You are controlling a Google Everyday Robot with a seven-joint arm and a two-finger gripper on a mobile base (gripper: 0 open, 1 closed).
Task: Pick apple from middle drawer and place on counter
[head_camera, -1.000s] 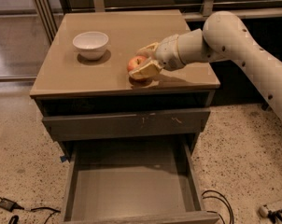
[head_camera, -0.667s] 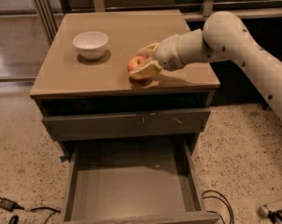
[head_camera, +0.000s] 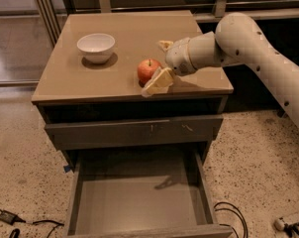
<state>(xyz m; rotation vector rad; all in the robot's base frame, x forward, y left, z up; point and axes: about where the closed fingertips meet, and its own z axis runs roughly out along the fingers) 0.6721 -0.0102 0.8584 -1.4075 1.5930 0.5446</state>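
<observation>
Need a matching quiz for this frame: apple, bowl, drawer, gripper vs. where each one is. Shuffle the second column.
Column 1
1. apple
2. white bowl
3. middle drawer
4. gripper

Column 2
A. pulled open, below the counter
B. open, over the counter just right of the apple
C. on the back left part of the counter
D. resting on the counter near its front edge

Pairs: 1-D, 2-C, 3-A, 4-B

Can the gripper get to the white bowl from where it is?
Probably yes: the gripper is open beside the apple on the counter; passing behind the apple, nothing blocks the bowl.
</observation>
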